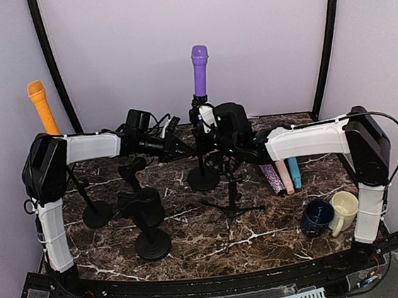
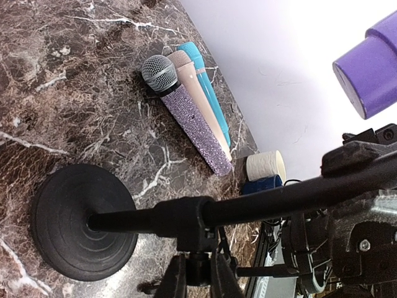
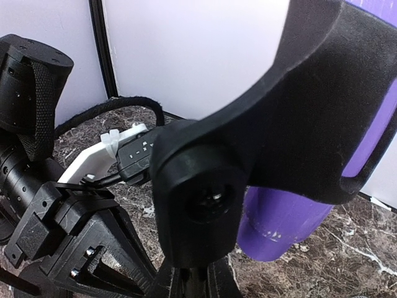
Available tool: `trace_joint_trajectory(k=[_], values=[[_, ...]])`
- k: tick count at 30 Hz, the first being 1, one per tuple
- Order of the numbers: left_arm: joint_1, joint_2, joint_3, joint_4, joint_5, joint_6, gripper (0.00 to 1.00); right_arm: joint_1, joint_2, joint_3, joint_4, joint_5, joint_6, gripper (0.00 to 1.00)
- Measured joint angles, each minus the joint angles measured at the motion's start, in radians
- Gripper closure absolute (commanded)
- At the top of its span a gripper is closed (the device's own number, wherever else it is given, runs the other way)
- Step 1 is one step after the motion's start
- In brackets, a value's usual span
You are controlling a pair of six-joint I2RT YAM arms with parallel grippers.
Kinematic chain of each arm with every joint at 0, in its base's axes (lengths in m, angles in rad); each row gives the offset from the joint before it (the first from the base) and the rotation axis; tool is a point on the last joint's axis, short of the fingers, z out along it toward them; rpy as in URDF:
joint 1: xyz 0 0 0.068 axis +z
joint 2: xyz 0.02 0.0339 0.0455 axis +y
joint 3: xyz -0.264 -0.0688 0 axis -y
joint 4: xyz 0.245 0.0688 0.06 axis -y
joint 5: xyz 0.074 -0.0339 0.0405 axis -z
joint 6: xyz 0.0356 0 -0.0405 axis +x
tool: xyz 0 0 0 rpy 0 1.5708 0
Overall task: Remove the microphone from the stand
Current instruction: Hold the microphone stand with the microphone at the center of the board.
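Jaws of the left gripper (image 2: 198, 270) pinch the pole of the stand (image 2: 273, 203). The right gripper (image 3: 197, 276) closes narrowly under its clip (image 3: 298, 124), which holds the purple microphone (image 1: 200, 70) upright. Brown marble tabletop (image 1: 264, 224), pale walls (image 1: 243, 30). Blue mug (image 1: 317, 216) sits just beside cream mug (image 1: 345, 208), contents unclear.

Three microphones (image 1: 284, 175) side by side on marble table (image 1: 195, 243), navy mug (image 1: 316, 216) and cream mug (image 1: 345, 208) nearby; orange microphone (image 1: 41, 107) perhaps stand-mounted.
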Motion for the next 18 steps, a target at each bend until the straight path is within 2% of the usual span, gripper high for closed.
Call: trace_joint_trajectory(k=[5, 7, 10, 13, 15, 18], values=[[0.002, 0.005, 0.000, 0.005, 0.022, -0.026, 0.97, 0.000, -0.006, -0.009, 0.004, -0.003, -0.001, 1.00], [0.002, 0.006, 0.000, 0.005, 0.027, -0.029, 0.89, 0.000, -0.008, -0.010, 0.003, -0.004, -0.001, 1.00], [0.002, 0.007, 0.002, 0.003, 0.028, -0.027, 0.68, 0.000, -0.011, -0.014, 0.005, -0.004, -0.001, 1.00], [0.002, 0.006, 0.008, -0.033, 0.018, -0.006, 0.51, 0.000, -0.021, -0.026, 0.006, -0.002, 0.000, 1.00], [0.002, 0.007, 0.021, -0.059, 0.003, 0.025, 0.41, 0.000, -0.029, -0.035, 0.007, -0.001, 0.001, 1.00], [0.002, 0.006, 0.075, -0.111, -0.035, 0.085, 0.36, 0.000, -0.032, -0.042, 0.010, 0.000, 0.001, 1.00]])
